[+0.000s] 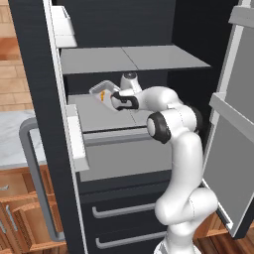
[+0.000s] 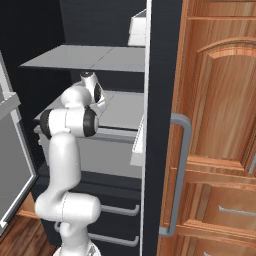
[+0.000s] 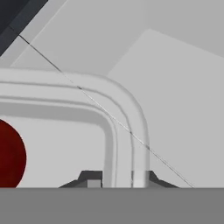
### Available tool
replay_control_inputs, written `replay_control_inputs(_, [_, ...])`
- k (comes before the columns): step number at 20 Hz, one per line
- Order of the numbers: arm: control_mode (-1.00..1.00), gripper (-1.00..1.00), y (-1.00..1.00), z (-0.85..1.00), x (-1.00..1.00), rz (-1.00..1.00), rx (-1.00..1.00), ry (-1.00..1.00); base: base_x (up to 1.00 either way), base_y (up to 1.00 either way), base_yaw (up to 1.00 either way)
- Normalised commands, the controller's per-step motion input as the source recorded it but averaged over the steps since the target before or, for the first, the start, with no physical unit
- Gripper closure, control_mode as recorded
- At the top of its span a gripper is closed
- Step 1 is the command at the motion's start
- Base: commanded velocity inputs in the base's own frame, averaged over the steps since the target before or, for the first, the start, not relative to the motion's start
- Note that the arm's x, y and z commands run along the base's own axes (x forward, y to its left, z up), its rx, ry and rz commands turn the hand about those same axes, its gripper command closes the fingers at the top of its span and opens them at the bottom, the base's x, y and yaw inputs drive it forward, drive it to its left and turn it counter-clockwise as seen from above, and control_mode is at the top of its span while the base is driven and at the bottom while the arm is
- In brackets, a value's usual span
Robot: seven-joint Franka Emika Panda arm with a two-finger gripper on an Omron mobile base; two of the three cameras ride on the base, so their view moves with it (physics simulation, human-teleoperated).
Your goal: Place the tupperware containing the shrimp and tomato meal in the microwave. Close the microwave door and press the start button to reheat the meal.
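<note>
We see the two-finger gripper (image 3: 117,178) clamped on the flared rim of the clear greyish plastic tupperware (image 1: 101,91), which sits tilted above the grey fridge shelf (image 1: 94,116). A red round tomato piece (image 3: 9,156) lies inside it.

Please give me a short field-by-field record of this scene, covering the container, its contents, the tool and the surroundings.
location: open fridge, middle shelf
container: tupperware, tilted, at the shelf's rear left
contents: red tomato piece; orange shrimp piece
tool: closed on the tupperware's rim, one finger each side of the wall
arm: reaching into the fridge
task stage: container gripped, not yet out of the fridge
</note>
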Motion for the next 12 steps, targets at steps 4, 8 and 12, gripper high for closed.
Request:
replay_control_inputs(4, [-1.0, 1.0, -0.03, -0.42, -0.3, -0.06, 0.0, -0.12, 0.0, 0.0, 0.0])
replay_control_inputs(8, [-1.0, 1.0, -0.01, -0.38, -0.35, -0.07, 0.0, -0.19, 0.0, 0.0, 0.0])
replay_control_inputs(12, [-1.0, 1.0, 0.0, -0.03, -0.49, -0.04, 0.0, -0.13, 0.0, 0.0, 0.0])
